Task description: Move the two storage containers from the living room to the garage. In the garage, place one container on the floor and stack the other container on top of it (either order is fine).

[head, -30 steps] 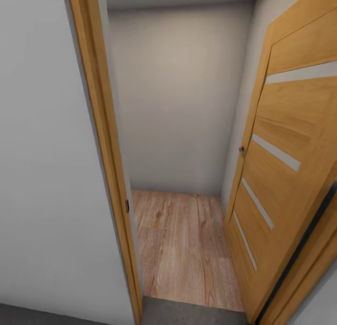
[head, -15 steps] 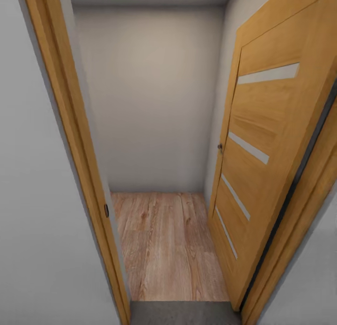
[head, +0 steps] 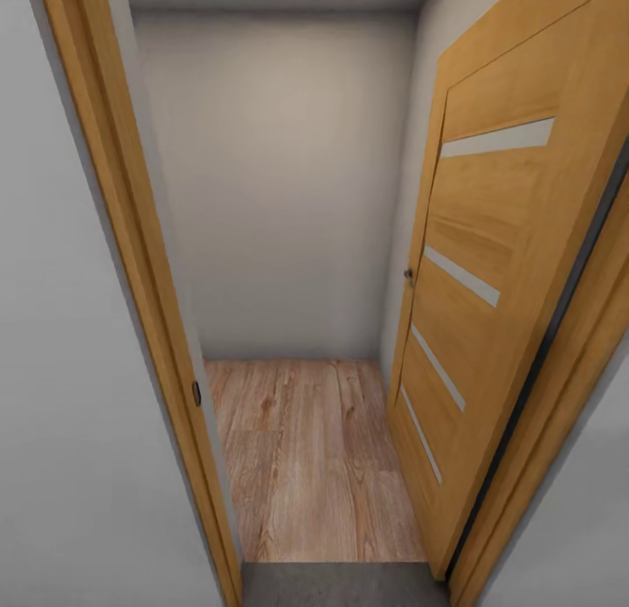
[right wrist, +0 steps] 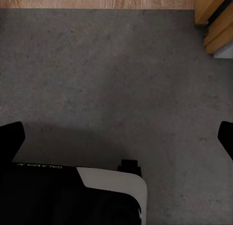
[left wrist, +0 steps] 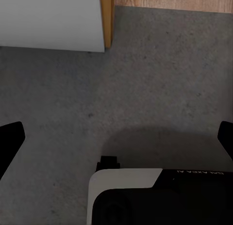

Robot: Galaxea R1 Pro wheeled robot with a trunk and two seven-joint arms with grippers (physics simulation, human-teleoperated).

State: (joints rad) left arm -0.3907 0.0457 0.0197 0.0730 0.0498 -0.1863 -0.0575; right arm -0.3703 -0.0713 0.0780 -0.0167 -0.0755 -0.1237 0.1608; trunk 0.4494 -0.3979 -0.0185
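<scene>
Wooden door (head: 489,266) is standing open at frame right; view barely shifting now, probably pausing; both grippers spread, carrying nothing.

Left gripper (left wrist: 116,137) and right gripper (right wrist: 116,137) both pointing downward, fingers spread wide, nothing between.

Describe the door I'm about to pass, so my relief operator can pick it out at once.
Ahead is a doorway between pale grey walls, where the grey concrete floor meets a wood plank floor. On its right side the door stands swung open. It is honey-coloured wood crossed by four pale horizontal strips, unlike the plain wooden door frame on the left.
</scene>
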